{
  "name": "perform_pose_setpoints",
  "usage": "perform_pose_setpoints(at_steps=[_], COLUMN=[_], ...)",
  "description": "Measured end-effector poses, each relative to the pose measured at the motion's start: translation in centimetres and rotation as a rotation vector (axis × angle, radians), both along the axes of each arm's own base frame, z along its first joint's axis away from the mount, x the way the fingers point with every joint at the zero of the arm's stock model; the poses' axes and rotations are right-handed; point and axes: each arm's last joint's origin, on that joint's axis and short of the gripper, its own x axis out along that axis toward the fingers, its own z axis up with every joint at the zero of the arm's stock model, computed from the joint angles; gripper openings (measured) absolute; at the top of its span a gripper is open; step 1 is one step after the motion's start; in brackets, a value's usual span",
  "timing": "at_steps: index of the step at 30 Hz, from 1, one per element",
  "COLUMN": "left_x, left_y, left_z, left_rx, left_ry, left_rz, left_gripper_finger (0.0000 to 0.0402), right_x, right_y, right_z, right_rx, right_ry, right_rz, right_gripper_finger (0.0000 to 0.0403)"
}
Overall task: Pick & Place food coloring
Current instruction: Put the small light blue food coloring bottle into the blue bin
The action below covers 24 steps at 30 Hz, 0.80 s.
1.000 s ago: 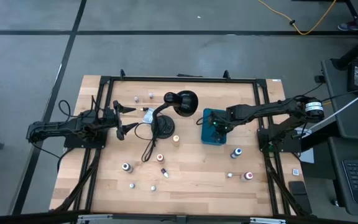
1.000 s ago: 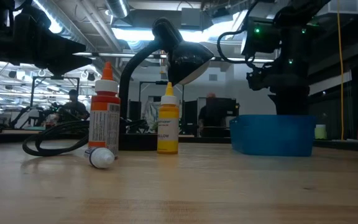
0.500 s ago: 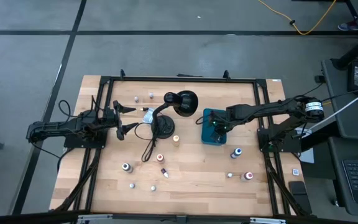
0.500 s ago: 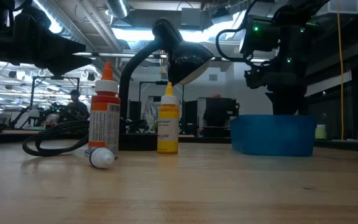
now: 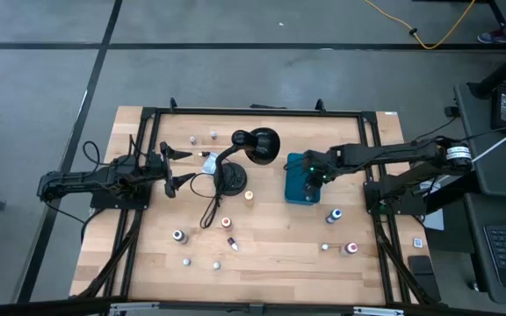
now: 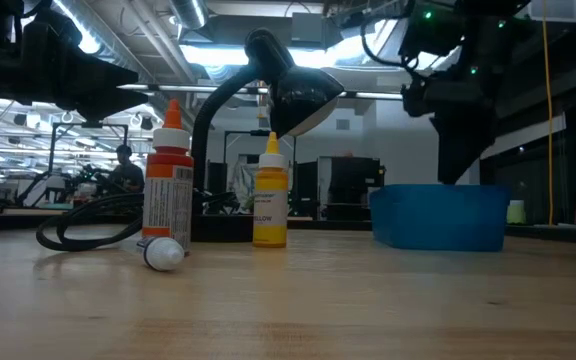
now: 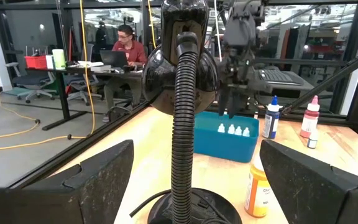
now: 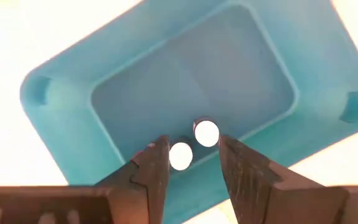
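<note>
My right gripper hangs open over the teal box, pointing down. In its wrist view the gripper frames two white bottle caps standing inside the box, without touching them. The left wrist view shows several white-capped bottles upright in the box, with the right gripper above them. More food coloring bottles stand or lie on the table: yellow, orange, blue, red. My left gripper waits open at the table's left, facing the lamp.
A black desk lamp with its base and looped cord stands between the arms. Small bottles are scattered along the near half, and two sit near the far edge. In the low view an orange bottle and a yellow one stand upright.
My right gripper has risen from inside the teal box and shifted slightly toward the table's right and far edge. The bottles in the box stay where they were.
</note>
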Motion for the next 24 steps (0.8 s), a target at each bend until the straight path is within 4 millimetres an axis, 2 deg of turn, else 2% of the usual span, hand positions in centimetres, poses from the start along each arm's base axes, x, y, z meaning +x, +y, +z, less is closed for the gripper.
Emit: perform_pose_setpoints(at_steps=[4,13,24], left_x=[0.0,0.0,0.0], left_y=[0.0,0.0,0.0], left_z=[0.0,0.0,0.0], left_rx=[0.000,0.000,0.000], left_ry=[0.000,0.000,0.000], left_rz=[0.000,0.000,0.000], left_gripper_finger=[0.0345,0.0345,0.0345], right_x=[-0.6,-1.1,-1.7], right_y=[0.6,3.5,7.2], right_z=[1.1,3.1,3.5], right_rx=[0.005,0.056,0.109], right_ry=[-0.048,-0.188,-0.205], right_rz=[0.008,0.155,0.245], right_gripper_finger=[0.0142,0.0145,0.0222])
